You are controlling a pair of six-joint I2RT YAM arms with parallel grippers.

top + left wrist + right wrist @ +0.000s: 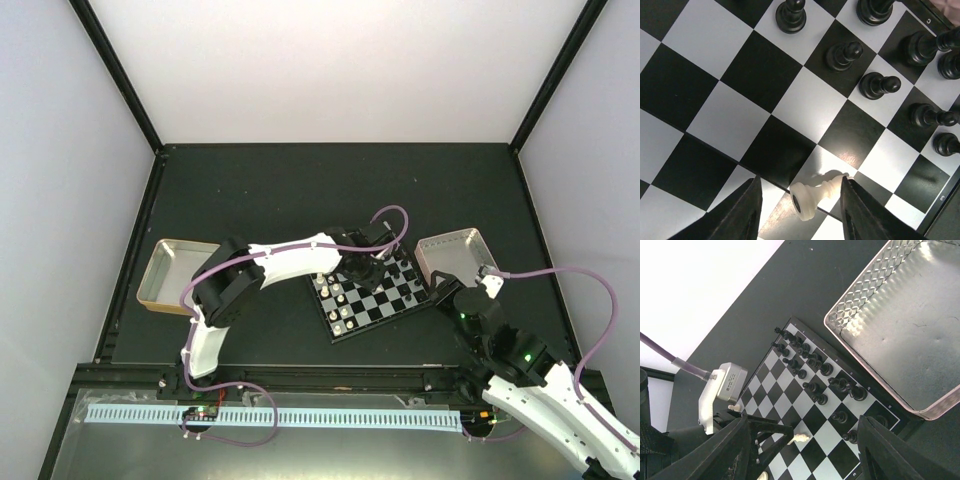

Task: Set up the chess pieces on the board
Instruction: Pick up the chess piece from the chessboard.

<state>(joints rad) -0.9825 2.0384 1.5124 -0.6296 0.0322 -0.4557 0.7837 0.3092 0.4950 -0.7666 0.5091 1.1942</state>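
Note:
The board (378, 305) lies tilted at mid-table. Black chess pieces (405, 272) stand along its far right side and cream-white ones (340, 305) along its near left side. In the left wrist view, black pieces (879, 85) stand on the board (745, 105). A white piece (816, 196) lies on its side there, between the fingers of my left gripper (801, 180). Its tip is at the right finger (865, 212) and its base is clear of the left one, so the gripper is open. My right gripper (804, 422) hangs open above the board's right corner (875, 415), with nothing between its fingers.
A metal tray (455, 255) sits just right of the board and shows large in the right wrist view, tray (900, 330). Another tray (175, 275) lies at the left beyond the left arm. A purple cable loops above the board's far edge.

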